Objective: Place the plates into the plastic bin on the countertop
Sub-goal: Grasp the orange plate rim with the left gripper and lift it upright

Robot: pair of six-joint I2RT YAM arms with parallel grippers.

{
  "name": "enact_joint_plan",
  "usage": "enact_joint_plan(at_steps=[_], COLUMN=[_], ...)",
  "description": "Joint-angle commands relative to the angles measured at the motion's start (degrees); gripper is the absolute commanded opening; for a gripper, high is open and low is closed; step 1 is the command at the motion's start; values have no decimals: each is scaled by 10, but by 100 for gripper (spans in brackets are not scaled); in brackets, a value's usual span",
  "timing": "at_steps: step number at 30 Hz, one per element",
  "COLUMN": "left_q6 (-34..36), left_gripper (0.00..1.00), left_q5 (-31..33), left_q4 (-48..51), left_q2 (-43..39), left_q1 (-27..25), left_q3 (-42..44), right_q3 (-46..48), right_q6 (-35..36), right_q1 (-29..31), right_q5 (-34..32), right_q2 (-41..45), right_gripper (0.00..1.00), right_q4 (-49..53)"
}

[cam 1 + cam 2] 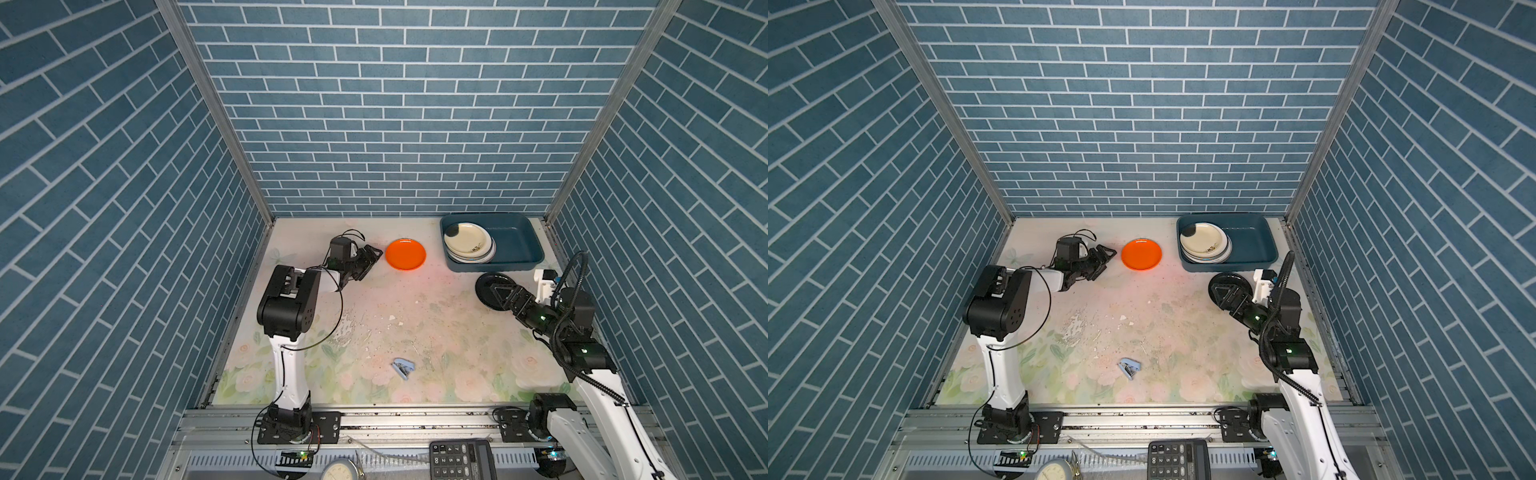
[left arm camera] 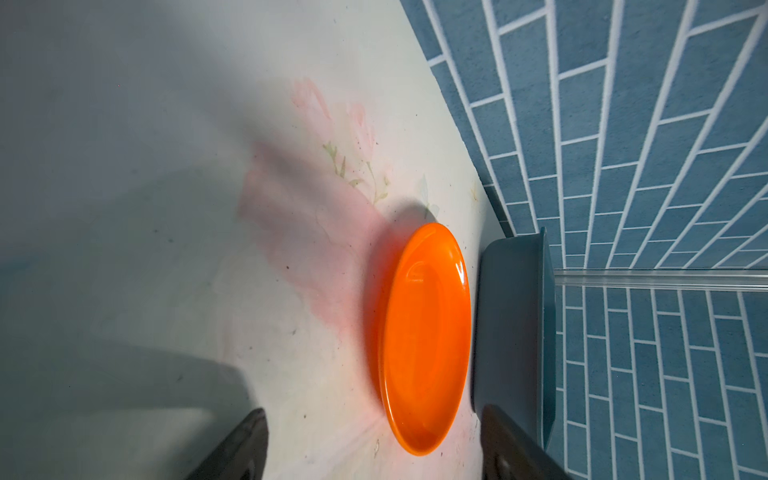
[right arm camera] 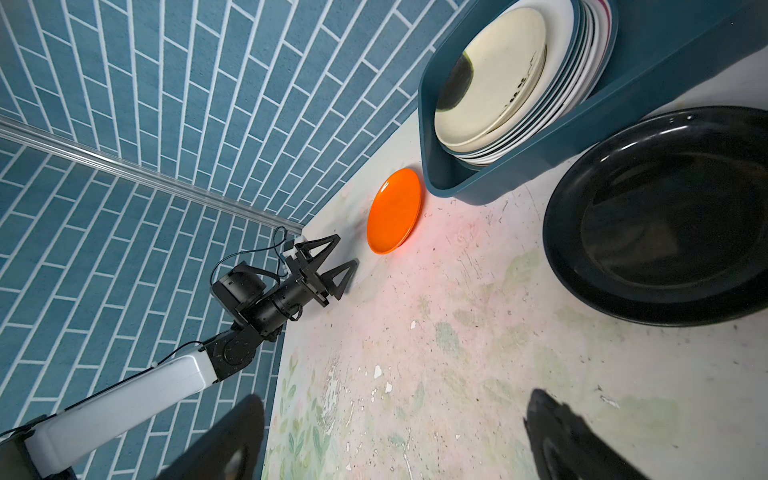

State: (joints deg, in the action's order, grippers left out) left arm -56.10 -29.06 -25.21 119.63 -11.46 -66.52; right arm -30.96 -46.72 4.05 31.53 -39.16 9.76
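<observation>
1. Most plates (image 1: 467, 245) are stacked in the left half of the bin (image 1: 517, 245), which stands at the far right corner of the bench (image 1: 415, 324).
2. Two plates lie outside it: an orange plate (image 1: 405, 254) flat on the bench just left of the bin, and a black plate (image 3: 665, 216) just in front of it.
3. The left tool (image 1: 371, 262) is held low beside the orange plate, with jaws apart and nothing gripped.
4. The right tool (image 1: 496, 295) is opened wide and empty at the black plate; whether the rim is touched cannot be told surely.
5. The step in hand is judged to be the approach. Next, a rim should be taken between the jaws, gripped, and lifted over the bin wall.
</observation>
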Motion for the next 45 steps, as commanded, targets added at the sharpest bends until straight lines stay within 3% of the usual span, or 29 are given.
enact_joint_plan(at_steps=[1,20,36,45], left_q6=[2,42,48,55], left_gripper=[77,69,41,10], left_q5=[-12,-5,25,27], left_q4=[-5,120,165,180], left_q2=[16,105,140,136], left_q1=[-9,-45,-56,-56], left_q3=[-36,-175,-217,-225], right_q3=[2,29,31,31], right_q6=[-8,-8,-6,-6], right_q1=[-2,-2,-1,-1], right_q5=[-1,-30,-37,-48], right_q2=[3,6,8,4], right_gripper=[98,98,98,97], right_q4=[-15,-24,-13,-6])
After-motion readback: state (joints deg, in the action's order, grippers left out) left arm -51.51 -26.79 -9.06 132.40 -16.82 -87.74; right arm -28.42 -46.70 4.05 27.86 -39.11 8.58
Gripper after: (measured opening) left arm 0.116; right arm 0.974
